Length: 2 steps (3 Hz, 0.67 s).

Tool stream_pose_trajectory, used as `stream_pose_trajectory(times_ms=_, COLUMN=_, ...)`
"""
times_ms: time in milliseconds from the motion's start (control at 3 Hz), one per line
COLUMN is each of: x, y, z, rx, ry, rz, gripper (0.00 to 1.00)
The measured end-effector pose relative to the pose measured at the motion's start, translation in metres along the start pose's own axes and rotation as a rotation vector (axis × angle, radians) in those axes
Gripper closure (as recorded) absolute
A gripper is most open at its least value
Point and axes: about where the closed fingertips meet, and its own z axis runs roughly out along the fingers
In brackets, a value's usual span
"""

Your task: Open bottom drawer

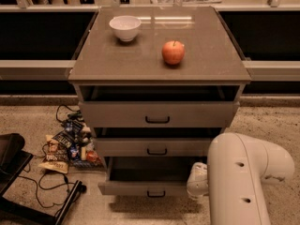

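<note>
Bottom drawer, lowest in the cabinet, sits pulled out well past the middle drawer, with its grey inside showing. Task looks mostly done; maybe a bit more pull, then let go. Gripper is at the drawer's right front corner, just left of the white arm, partly open; can't tell its hold.

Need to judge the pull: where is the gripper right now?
Camera view, lower right: the gripper sits at the right end of the pulled-out bottom drawer, tucked beside the white arm.
</note>
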Motion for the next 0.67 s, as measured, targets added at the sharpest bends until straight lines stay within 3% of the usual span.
stream_pose_trajectory(times_ms=333, x=0.0005, y=0.0016, z=0.0011, rx=-0.003, ry=0.001, rz=0.000, gripper=0.48)
stream_pose_trajectory(times_ms=667, x=0.0010, y=0.0038, z=0.0026, rx=-0.006, ry=0.002, rz=0.000, gripper=0.17)
